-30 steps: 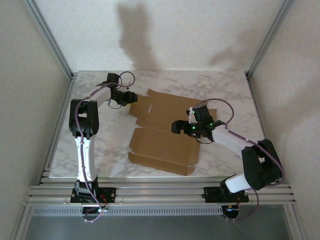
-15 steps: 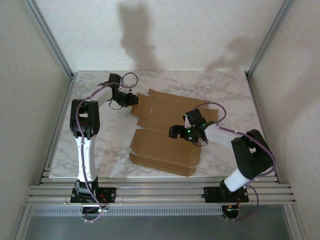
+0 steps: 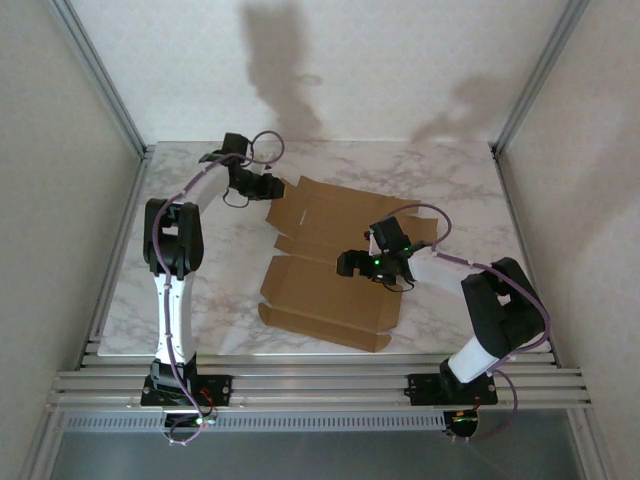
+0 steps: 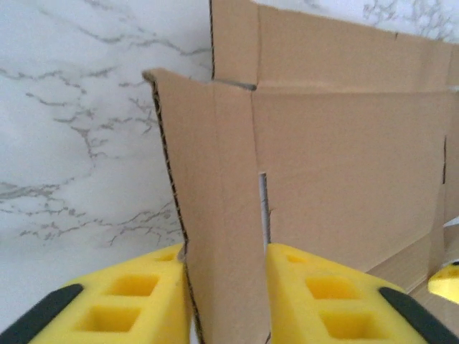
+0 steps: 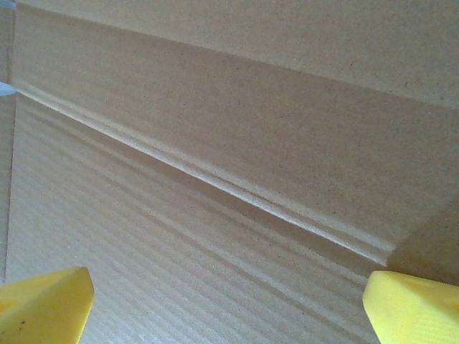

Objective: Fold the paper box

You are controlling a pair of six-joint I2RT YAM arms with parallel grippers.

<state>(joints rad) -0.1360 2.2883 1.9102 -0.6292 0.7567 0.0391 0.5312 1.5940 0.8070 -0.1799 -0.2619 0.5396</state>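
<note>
The paper box (image 3: 320, 292) lies as a brown die-cut cardboard sheet in the middle of the marble table, with its near edge folded up into a low wall. My left gripper (image 3: 271, 186) is at the sheet's far left corner, partly open around a side flap (image 4: 215, 186) that stands raised between the yellow pads (image 4: 136, 297). My right gripper (image 3: 352, 265) hangs low over the sheet's centre, open. Its yellow fingertips (image 5: 44, 307) are spread wide over a crease in the cardboard (image 5: 215, 143), with nothing between them.
The white marble table (image 3: 200, 290) is walled in by an aluminium frame, with posts at the far left (image 3: 100, 70) and far right (image 3: 535, 75). Bare table lies left of the sheet and along the far edge.
My left gripper has moved farther back and slightly right, lifting the corner flap with it. The right arm's elbow swung in to the left a second ago and has held still since.
</note>
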